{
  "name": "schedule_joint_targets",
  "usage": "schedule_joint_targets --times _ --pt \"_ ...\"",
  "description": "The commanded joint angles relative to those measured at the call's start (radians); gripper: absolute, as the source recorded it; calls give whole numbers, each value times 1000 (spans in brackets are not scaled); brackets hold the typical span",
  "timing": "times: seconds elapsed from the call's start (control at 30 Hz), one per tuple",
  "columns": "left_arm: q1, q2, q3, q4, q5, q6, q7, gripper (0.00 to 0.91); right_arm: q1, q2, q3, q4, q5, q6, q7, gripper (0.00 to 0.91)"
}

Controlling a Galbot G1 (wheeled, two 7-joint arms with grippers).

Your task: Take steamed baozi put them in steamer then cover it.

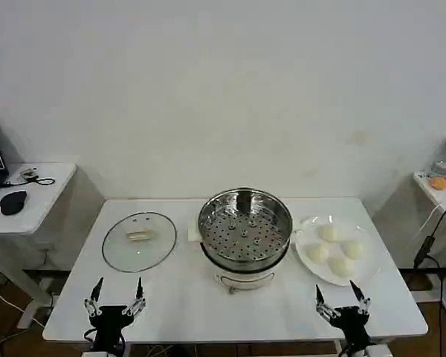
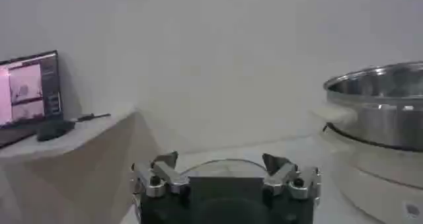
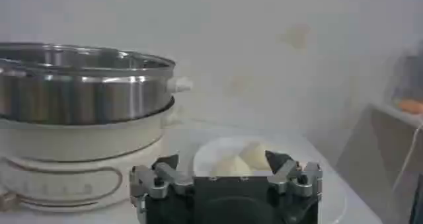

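**Steamer open, buns on the plate, both grippers empty at the near edge**

On the white table [image 1: 186, 297], a shiny steamer [image 1: 244, 227] at centre — perforated tray bare, white base beneath. Seen from the left wrist as a steel rim over a pale base [image 2: 380, 113], and from the right wrist as a steel wall over the same base [image 3: 82, 90].

To the robot's right of the steamer, just beside it, a white plate [image 1: 309, 256] with four baozi [image 1: 340, 250] clustered on it, touching or nearly so. Two of those buns [image 3: 246, 158] visible past the right gripper's fingers in its wrist view.

To the robot's left of the steamer, lying flat on the table and apart from the pot, the glass cover [image 1: 139, 241] with its pale handle up; a curve of its rim [image 2: 221, 162] just beyond the left fingers.

Left gripper [image 1: 117, 293] raised at the near edge, in front of the cover, fingers spread and holding nothing. Right gripper [image 1: 342, 297] likewise at the near edge, in front of the plate, fingers apart and empty.

No readable brand, label or writing anywhere — faint markings on the steamer's base, too small to make out.
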Motion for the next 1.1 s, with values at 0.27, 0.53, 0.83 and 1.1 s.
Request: schedule_joint_targets --times 0.27,0.53,0.83,1.1 --pt "-19 -18 -29 38 132 -30 131 907 441 -575 58 -323 -293 -131 -423 907" --pt "-20 -35 -52 52 148 -39 144 907 932 -702 -313 -618 -556 120 -694 907" --pt "-23 -46 -78 48 149 -47 132 907 1437 -593 -836 -962 -667 337 -912 907" --pt "-25 -45 -97 39 149 -50 120 907 1603 -471 -1077 -1096 -647 350 -1023 907"
